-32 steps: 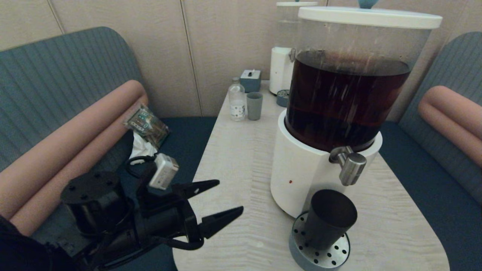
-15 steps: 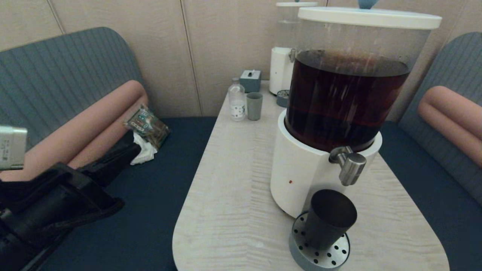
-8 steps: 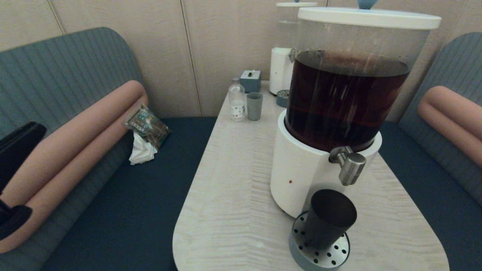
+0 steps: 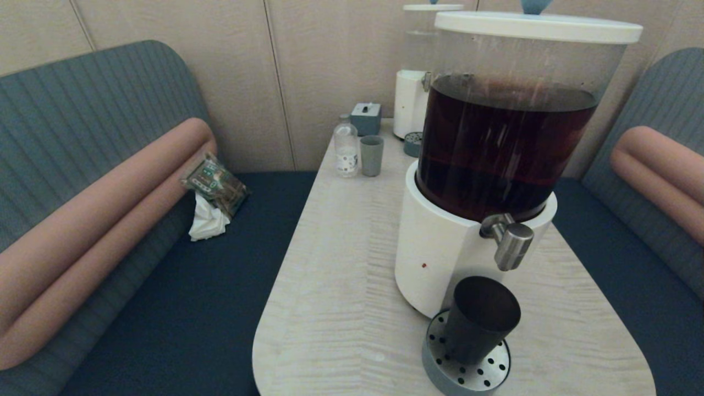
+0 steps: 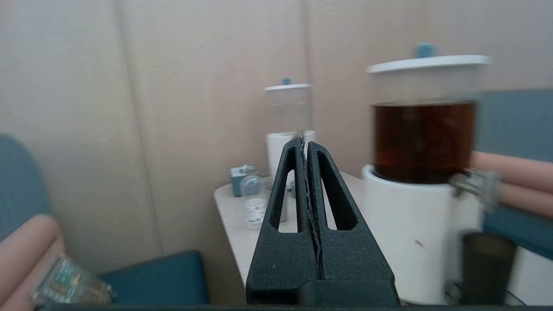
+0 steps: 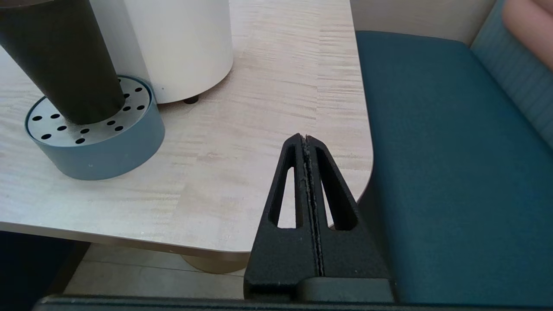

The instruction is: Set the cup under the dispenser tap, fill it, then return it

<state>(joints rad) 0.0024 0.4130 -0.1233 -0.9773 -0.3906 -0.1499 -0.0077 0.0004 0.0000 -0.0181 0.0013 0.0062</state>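
Cup [image 4: 480,319], dark smoky tumbler, stands upright under tap [image 4: 510,242]; both end effectors pressed together, empty.

Head looks down; wrists share the dispenser [image 4: 478,165].

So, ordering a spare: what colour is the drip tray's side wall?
Grey-blue drip tray, clearest in the right wrist view.
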